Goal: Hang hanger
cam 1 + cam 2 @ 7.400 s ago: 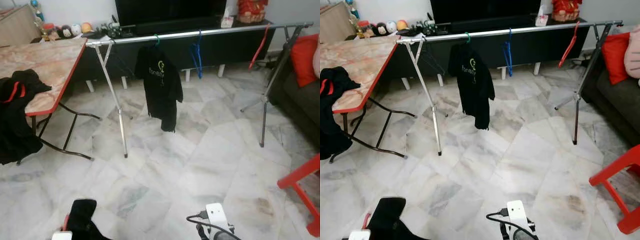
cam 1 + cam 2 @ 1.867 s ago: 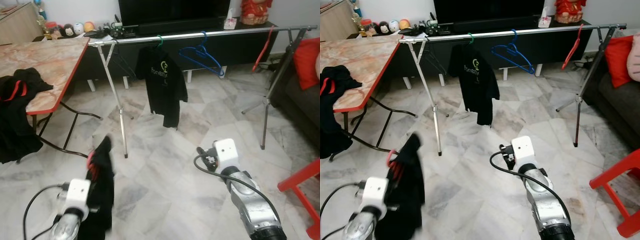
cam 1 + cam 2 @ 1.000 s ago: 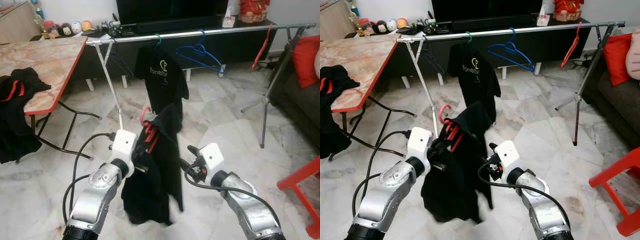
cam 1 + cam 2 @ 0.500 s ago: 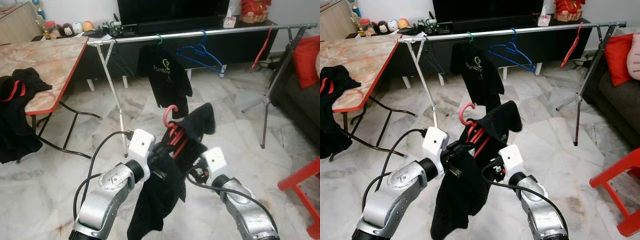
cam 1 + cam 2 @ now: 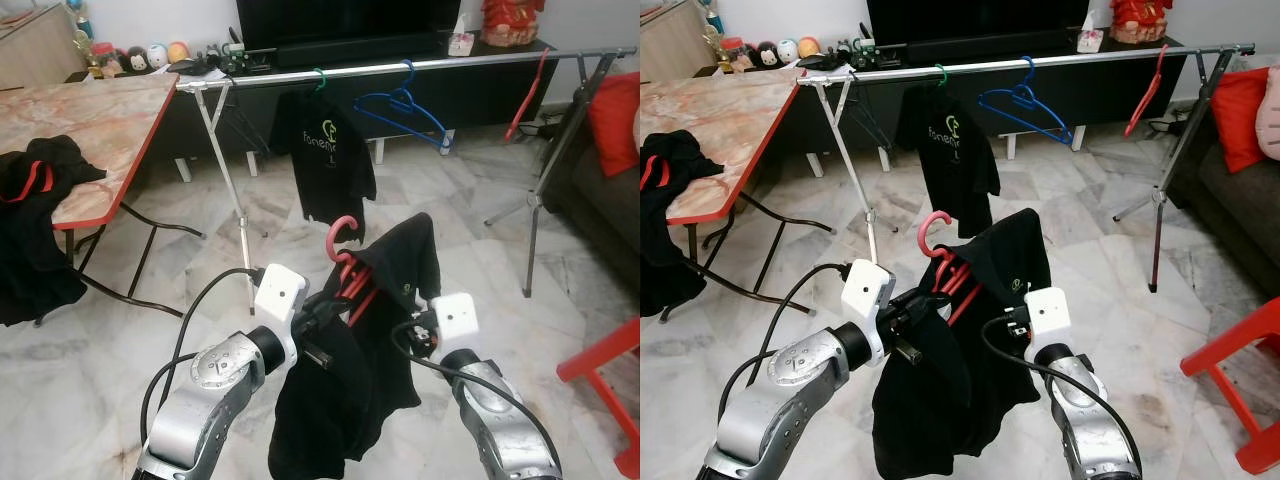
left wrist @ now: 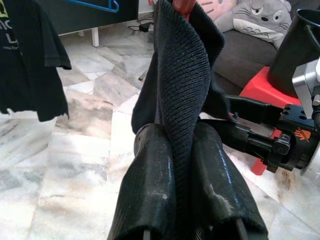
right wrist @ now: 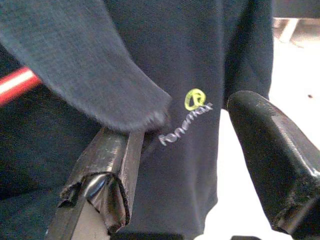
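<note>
We find the left gripper (image 6: 187,165) clamped on the black shirt (image 5: 385,330) where it drapes the red hanger (image 5: 345,262), lifting both well short of the rail (image 5: 400,68). The hook points upward, a hold that in our judgement readies it for the bar. The right gripper (image 7: 200,165) stands with its 2 fingers apart against the cloth (steadying it, we judge, not gripping). On the rail, 1 hung shirt (image 5: 335,165) and 1 blue hanger (image 5: 405,105) leave a gap between them.
</note>
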Robot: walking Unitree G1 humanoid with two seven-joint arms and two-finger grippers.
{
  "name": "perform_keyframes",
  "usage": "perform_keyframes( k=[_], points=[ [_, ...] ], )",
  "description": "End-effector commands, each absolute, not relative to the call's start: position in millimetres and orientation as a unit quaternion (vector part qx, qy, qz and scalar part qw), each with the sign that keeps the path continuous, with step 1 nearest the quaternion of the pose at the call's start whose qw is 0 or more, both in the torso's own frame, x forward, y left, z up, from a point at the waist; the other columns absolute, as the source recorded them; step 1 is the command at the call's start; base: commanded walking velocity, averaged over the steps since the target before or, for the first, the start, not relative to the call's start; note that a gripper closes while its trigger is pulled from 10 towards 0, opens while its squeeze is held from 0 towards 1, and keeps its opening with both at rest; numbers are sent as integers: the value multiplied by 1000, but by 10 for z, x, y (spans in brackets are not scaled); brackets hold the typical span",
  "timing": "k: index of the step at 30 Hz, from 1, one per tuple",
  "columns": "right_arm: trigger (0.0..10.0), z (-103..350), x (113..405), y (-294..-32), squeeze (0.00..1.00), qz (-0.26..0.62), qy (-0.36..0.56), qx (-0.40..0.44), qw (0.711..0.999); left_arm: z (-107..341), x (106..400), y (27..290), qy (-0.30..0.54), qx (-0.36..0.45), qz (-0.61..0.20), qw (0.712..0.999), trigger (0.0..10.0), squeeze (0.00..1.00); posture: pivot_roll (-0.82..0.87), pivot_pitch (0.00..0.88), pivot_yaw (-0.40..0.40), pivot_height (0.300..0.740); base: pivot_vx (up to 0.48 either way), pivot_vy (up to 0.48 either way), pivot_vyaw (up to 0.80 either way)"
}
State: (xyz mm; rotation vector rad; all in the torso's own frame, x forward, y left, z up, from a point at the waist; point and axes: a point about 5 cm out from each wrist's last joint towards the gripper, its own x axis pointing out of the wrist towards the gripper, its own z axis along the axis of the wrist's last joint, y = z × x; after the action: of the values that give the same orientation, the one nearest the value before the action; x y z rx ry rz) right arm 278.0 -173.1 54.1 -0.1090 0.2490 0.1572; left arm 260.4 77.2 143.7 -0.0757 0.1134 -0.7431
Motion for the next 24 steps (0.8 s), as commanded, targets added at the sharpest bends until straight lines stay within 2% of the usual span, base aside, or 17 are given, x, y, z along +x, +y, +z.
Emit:
perform_keyframes(
  k=[1,11,23,24],
  points=[
    [10000,559,2796,-1718,0,73,117,-57,989,1547,2588,765,33,-46,-374,926,10000,0,-68,0,73,740,0,0,0],
    [10000,514,2847,-1473,0,142,122,-47,981,1569,2594,773,31,-50,-369,928,10000,0,-62,0,71,740,0,0,0],
    [10000,503,2918,-1494,0,129,120,-54,983,1580,2570,750,31,-59,-377,924,10000,0,-57,0,68,740,0,0,0],
    [0,506,2933,-1507,0,125,116,-56,984,1585,2567,746,32,-60,-378,923,10000,0,-54,0,68,740,0,0,0]
  ],
)
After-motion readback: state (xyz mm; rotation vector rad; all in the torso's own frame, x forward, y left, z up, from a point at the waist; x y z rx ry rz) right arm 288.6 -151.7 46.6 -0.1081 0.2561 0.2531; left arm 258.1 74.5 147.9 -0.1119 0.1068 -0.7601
